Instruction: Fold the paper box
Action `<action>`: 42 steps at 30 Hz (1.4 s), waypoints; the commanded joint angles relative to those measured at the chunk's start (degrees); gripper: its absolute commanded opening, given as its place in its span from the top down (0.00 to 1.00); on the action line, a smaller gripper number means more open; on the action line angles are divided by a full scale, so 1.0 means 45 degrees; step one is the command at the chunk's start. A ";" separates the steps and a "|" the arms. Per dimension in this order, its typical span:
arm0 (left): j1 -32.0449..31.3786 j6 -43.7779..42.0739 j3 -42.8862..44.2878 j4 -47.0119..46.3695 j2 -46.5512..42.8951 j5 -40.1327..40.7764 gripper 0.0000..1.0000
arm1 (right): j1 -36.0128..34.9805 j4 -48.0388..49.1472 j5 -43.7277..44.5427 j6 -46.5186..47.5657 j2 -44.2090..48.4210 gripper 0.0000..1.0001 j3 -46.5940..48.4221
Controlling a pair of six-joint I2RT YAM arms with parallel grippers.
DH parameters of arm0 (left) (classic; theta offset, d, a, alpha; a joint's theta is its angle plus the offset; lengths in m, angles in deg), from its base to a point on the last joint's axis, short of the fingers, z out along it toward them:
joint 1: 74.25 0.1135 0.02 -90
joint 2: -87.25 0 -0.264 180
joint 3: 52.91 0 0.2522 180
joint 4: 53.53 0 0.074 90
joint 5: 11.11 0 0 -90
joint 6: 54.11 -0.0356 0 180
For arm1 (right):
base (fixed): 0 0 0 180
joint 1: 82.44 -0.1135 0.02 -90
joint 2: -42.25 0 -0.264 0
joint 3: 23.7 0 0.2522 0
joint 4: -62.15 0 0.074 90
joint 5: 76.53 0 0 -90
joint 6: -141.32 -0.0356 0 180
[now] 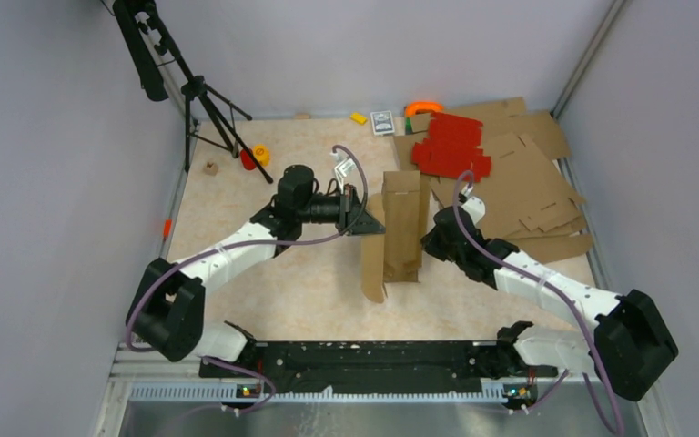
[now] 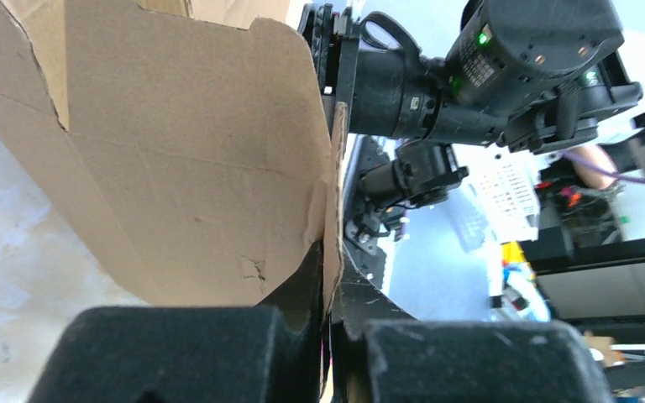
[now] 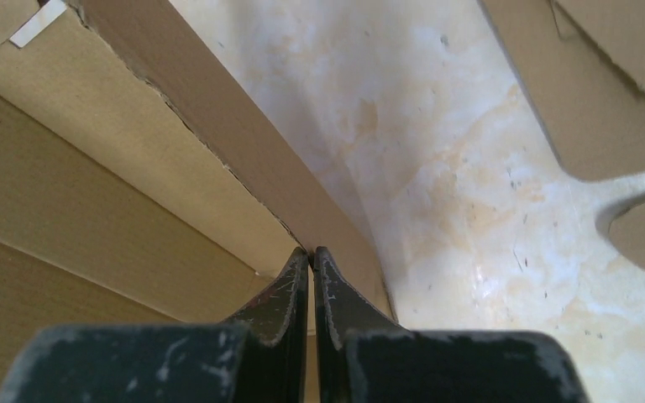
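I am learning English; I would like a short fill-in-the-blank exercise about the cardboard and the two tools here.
The paper box is plain ___ in colour.
Neither the left tool nor the right tool is ___; each pinches the box.
The ___ cardboard sheets lie on larger flat brown sheets.
The black tripod stands at the back, on the ___ side.
Missing words: brown; open; red; left.
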 commanded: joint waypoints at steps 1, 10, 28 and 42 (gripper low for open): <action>-0.0449 -0.2568 0.0377 0.1610 -0.0772 0.0936 0.99 | -0.0155 0.2731 0.1287 0.0952 0.0505 1.00 -0.0471; -0.2687 -0.5738 -0.0437 0.2803 -0.1500 0.3997 0.97 | -0.0736 0.6837 0.2035 0.2071 0.1152 1.00 -0.3335; -0.3756 -0.5794 -0.3961 -0.0845 -0.3016 0.4498 0.97 | -0.3561 1.1318 0.5560 0.4574 0.0313 1.00 -0.5739; -0.4488 -0.7026 -0.4211 0.0222 -0.3087 0.7336 0.96 | -0.4530 1.2928 0.7429 0.5197 -0.2127 1.00 -0.5458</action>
